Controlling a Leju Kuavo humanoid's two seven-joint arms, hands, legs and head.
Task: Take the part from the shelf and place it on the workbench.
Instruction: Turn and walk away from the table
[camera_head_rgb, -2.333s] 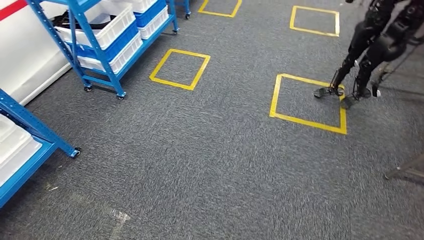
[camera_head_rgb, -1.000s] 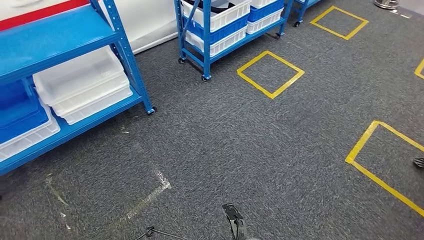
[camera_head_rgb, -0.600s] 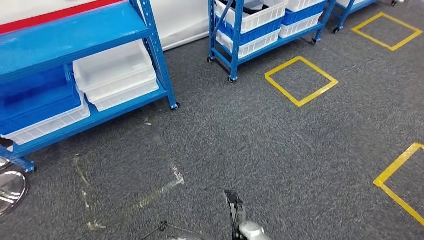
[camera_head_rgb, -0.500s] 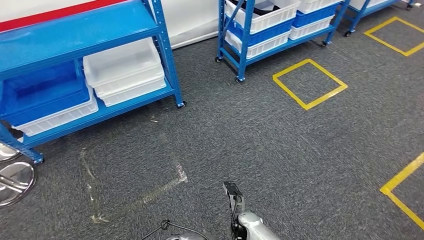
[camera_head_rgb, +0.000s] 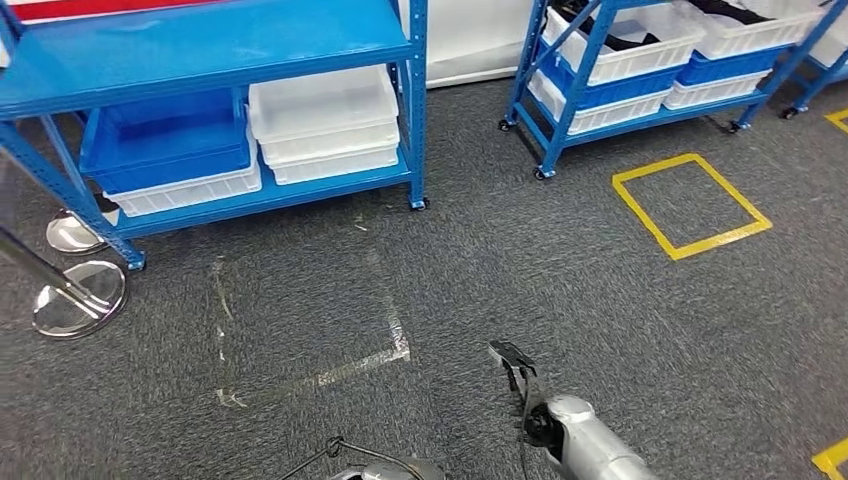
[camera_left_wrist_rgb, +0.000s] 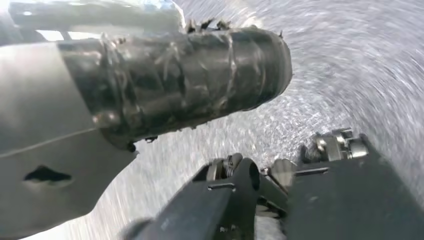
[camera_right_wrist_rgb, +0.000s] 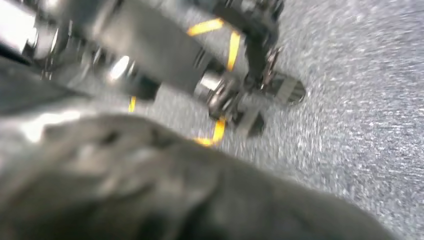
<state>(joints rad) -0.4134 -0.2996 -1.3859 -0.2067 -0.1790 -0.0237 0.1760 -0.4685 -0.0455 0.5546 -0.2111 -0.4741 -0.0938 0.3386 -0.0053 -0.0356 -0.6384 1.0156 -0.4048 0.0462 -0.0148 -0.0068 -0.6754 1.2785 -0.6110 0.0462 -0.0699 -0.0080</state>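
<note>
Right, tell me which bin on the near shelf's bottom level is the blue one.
The blue bin is the left-hand one on the near shelf, nested in a white bin. The stack beside it on the right is all white.

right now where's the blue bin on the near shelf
In the head view the blue bin sits on the bottom level of the near blue shelf, upper left, beside the stacked white bins on their left side.

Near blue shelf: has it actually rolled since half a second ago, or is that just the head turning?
No. The near blue shelf and the yellow floor square slid rightward together, so the camera turned.
</note>
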